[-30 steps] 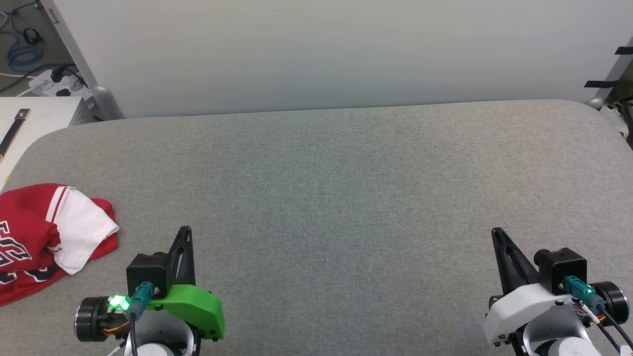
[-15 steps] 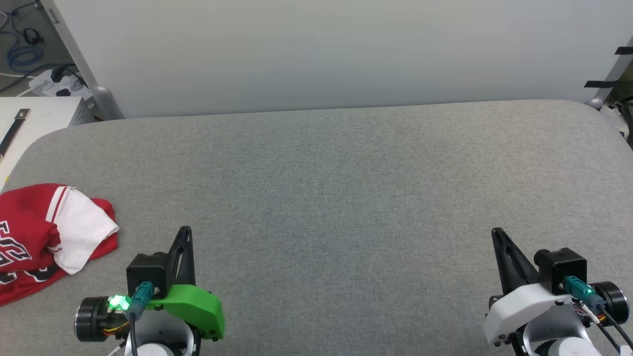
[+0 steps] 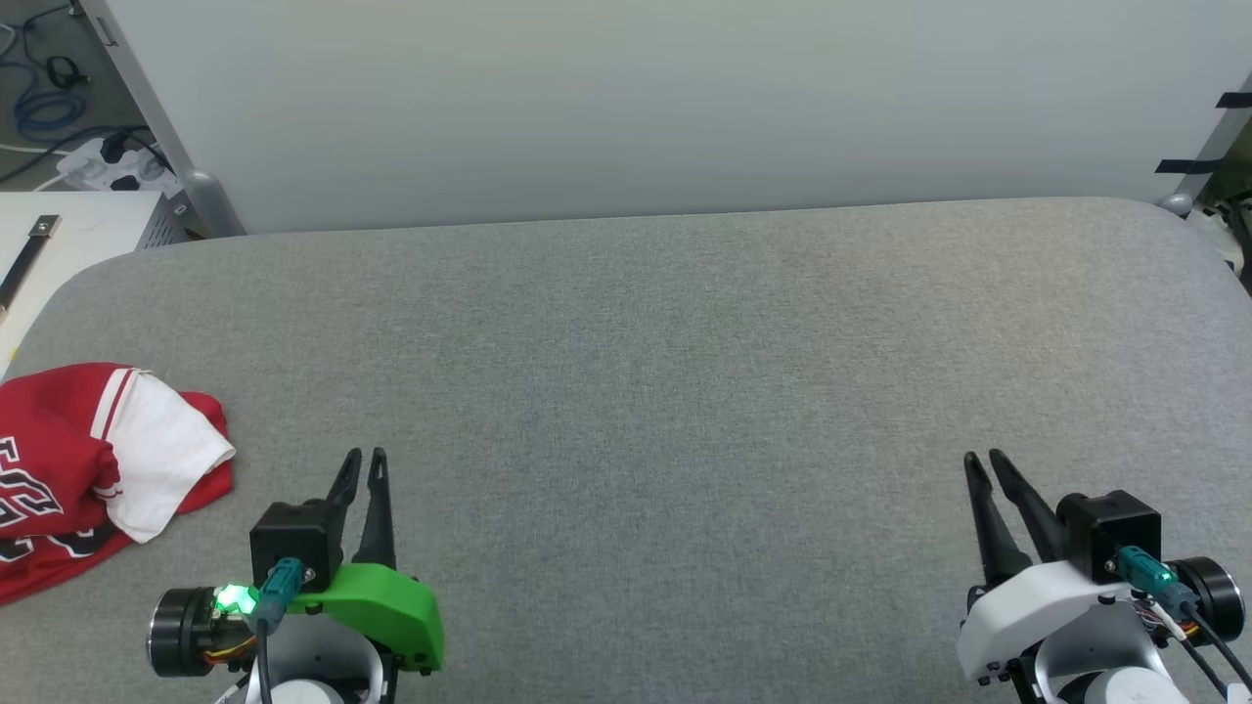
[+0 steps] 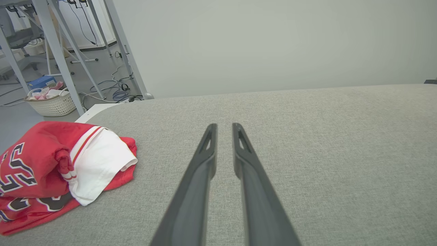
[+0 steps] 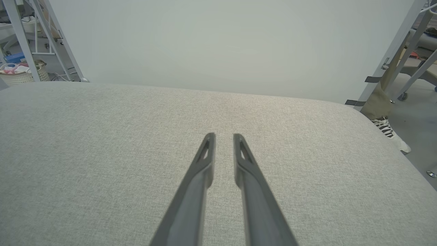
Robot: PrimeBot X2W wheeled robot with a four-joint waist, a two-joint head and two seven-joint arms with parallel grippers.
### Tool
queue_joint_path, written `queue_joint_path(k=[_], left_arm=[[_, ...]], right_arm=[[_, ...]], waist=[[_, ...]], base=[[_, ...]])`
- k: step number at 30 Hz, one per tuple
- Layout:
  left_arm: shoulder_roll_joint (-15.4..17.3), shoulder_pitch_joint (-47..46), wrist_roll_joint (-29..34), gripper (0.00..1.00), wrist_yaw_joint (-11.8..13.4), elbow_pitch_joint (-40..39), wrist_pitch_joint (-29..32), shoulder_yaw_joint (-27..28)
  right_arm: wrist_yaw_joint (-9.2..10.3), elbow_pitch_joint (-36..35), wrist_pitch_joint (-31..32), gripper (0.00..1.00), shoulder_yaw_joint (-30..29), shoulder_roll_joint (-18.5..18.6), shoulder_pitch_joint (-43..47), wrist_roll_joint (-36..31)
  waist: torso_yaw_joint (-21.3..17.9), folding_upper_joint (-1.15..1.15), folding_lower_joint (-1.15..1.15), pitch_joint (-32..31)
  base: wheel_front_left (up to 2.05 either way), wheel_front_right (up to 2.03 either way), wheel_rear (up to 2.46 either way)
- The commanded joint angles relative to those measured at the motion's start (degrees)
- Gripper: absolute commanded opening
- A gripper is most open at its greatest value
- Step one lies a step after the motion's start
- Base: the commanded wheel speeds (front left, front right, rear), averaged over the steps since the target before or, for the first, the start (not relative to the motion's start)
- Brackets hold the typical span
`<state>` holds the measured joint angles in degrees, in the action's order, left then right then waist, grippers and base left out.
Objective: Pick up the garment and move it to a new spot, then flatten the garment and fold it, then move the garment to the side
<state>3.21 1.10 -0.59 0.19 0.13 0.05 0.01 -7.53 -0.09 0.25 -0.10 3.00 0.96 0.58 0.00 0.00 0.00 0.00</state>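
A: Whereabouts of crumpled red jersey shirt [image 3: 88, 469] with white sleeves?
B: Heaped at near-left edge of grey fabric-covered table [image 3: 685, 342], beside dark two-fingered left tool [image 3: 366, 455].
A: Tools?
B: Both barely parted, right tool [image 3: 982, 456] included, gripping nothing.
A: Risk?
B: Snagging only a loose sleeve through so slim a gap; might drag the heap off the edge.

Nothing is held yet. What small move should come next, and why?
Probably swing the left gripper leftward toward the garment: it lies crumpled and untouched at the table's left edge, and that gripper, slightly open and empty, is nearer than the right gripper.
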Motion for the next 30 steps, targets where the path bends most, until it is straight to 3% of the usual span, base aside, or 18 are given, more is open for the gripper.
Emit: queue_joint_path(k=[1, 30], left_arm=[[0.0, 0.0, -0.1, 1.0, 0.0, 0.0, -0.1, 0.0], [-0.1, -0.9, -2.5, 1.0, -1.6, 2.1, -3.5, -0.8]], right_arm=[[0.0, 0.0, -0.1, 1.0, 0.0, 0.0, 0.0, 0.1], [0.01, 0.9, -3.6, 1.0, -0.6, 0.0, -0.7, 4.3]], waist=[[0.0, 0.0, 0.0, 0.0], [0.7, 0.0, 0.0, -0.5]], base=[[0.0, 0.0, 0.0], [0.0, 0.0, 0.0]])
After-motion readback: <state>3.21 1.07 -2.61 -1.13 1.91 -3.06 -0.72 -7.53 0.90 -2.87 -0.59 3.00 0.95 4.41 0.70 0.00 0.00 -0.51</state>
